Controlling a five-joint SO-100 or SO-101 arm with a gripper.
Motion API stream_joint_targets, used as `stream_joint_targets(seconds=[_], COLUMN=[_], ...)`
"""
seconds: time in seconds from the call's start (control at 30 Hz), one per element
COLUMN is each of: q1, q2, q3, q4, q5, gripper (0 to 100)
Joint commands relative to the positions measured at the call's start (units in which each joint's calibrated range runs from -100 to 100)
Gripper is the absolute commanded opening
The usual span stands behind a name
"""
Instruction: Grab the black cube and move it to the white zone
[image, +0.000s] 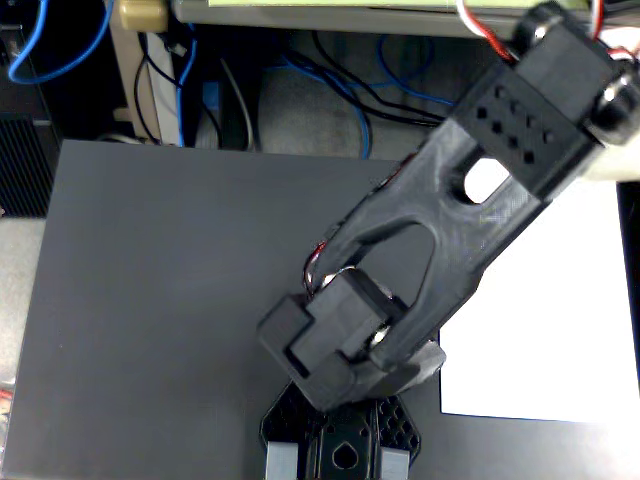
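Observation:
My black arm reaches from the top right down to the bottom middle of the fixed view. My arm's base sits at the table's front edge and the frame's bottom edge cuts it off. Two lattice-patterned parts of the base with grey-blue bars show on either side of a black part with a teardrop hole. I cannot tell how the jaws stand or whether anything is between them. The black cube does not show; the arm may hide it. The white zone (545, 320) is a paper sheet on the right of the table, right of my arm's base.
The dark grey table (150, 300) takes up most of the view. Behind its far edge lie blue and black cables (330, 80) and a black box (25, 165) at the left. The arm's upper link (520, 130) crosses above the white sheet's corner.

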Motion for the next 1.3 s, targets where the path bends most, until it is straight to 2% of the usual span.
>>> stream_joint_targets(seconds=[0.0,0.13,0.27,0.33,0.4,0.47,0.6,0.73,0.87,1.13,1.27], q1=[5.0,5.1,5.2,5.0,3.4,2.9,2.7,2.3,-4.8,-4.8,-3.4], q2=[-0.7,-0.6,-0.6,-0.6,5.6,19.2,36.4,36.6,36.5,36.5,36.5], q3=[-0.6,6.3,22.0,25.5,27.4,24.3,15.8,16.3,22.3,22.8,24.4], q4=[-3.4,-5.7,-15.8,-19.3,-22.3,-23.2,-22.8,-22.7,-20.7,-19.8,-14.6], q5=[-1.3,-2.5,-2.5,-4.4,-4.9,-4.9,-4.4,-4.3,-4.5,-4.3,-2.8], gripper=[1,1,1,1,1,1,1,1,1,1,1])
